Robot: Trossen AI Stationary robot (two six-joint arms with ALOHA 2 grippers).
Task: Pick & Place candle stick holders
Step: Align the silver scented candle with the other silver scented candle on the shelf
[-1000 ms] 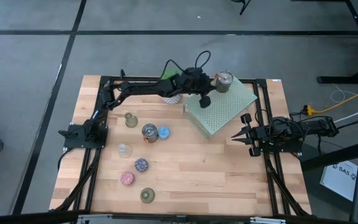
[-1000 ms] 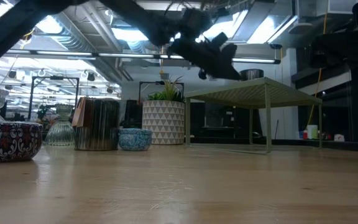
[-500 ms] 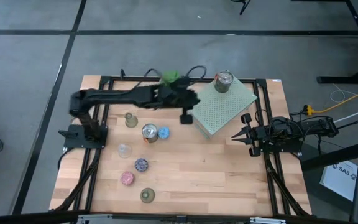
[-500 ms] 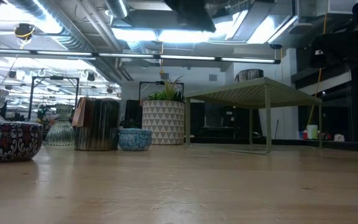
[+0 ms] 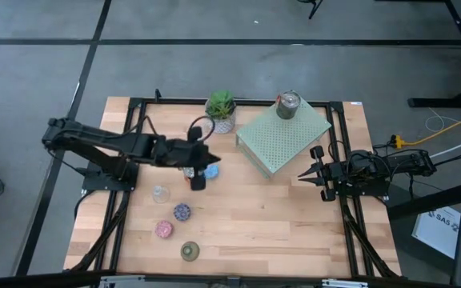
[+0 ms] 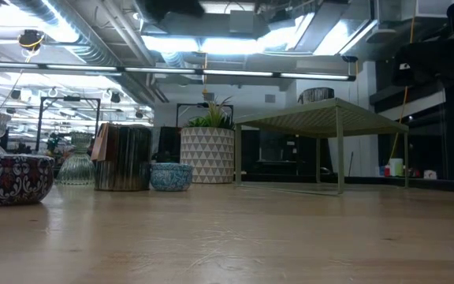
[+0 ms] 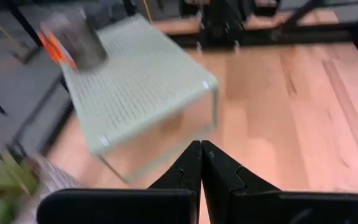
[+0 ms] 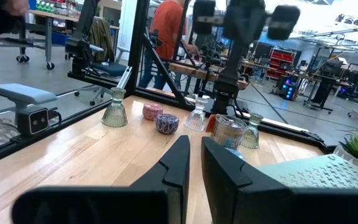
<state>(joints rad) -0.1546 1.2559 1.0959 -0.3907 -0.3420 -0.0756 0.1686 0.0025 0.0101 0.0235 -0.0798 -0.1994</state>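
The bench (image 5: 278, 216) is seen from above, with the pale green slab (image 5: 282, 140) standing on thin legs at its far right part. A silver holder (image 5: 288, 105) stands on the slab's far corner. A plant (image 5: 221, 106) in a white pot is set just beside the slab, at the far edge.

The left arm is stretched across the bench's left half, its gripper (image 5: 201, 172) hovering over the silver holder (image 6: 122, 157) and the blue holder (image 5: 212, 169), with the fingers pressed together. The right gripper (image 5: 306, 175) is held well above the bench at the right edge, near the slab's near corner, its fingers likewise pressed together and nothing pinched.

The other holders are spread on the left half: a clear one (image 5: 160, 193), a purple mosaic one (image 5: 182, 212), a pink one (image 5: 163, 230) and an olive one (image 5: 190, 251) nearest the front edge.

A person in an orange top (image 8: 168, 28) is seen in the room beyond.
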